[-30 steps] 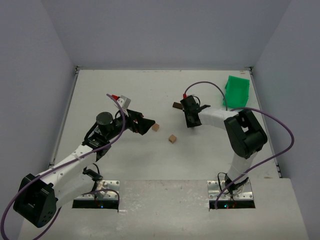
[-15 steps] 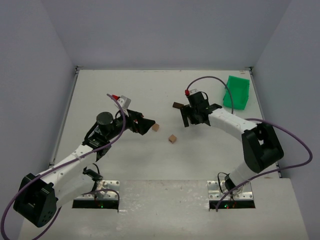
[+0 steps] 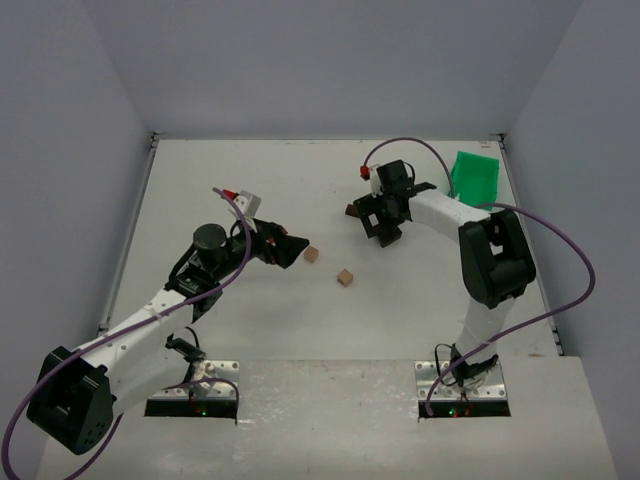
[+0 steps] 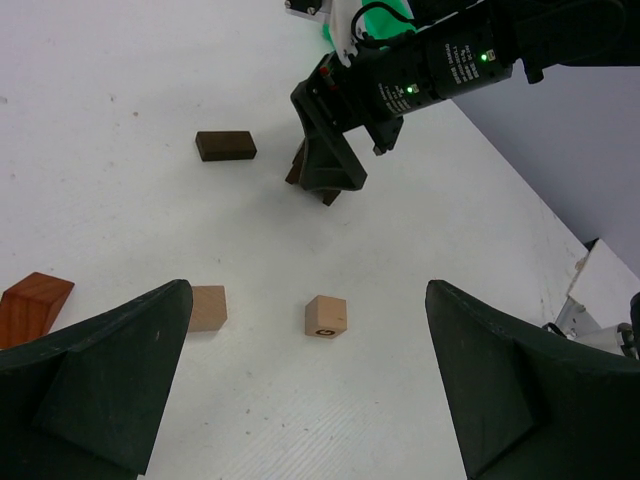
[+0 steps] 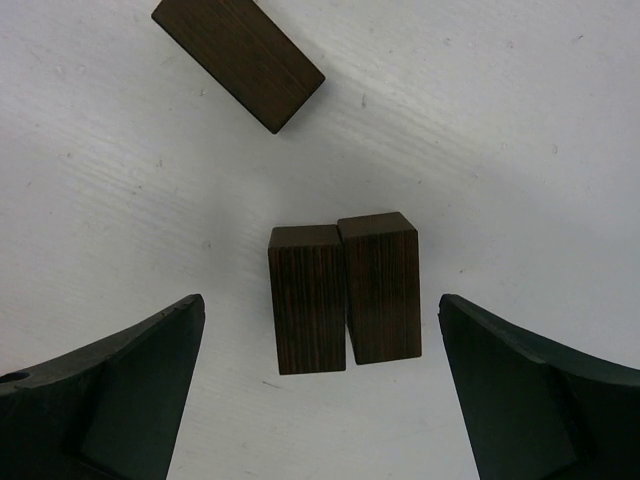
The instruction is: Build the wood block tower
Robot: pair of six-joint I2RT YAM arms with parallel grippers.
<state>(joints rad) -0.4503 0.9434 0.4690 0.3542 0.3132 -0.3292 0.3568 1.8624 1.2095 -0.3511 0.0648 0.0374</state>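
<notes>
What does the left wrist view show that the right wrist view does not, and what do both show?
Only the left wrist view: a tan block, a second tan block, a reddish-brown block, and the right end effector seen from outside. Only the right wrist view shows plainly: two dark blocks lying side by side, touching, between that end effector's open fingers. Both: the dark block lying apart and the white table.

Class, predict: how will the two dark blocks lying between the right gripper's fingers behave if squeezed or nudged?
The dark blocks look like rigid wood with flat faces, so they should probably hold firm in a grip without deforming. They appear to lie flat, touching, so a sideways nudge may slide both. The right gripper is open and straddles the pair.
</notes>
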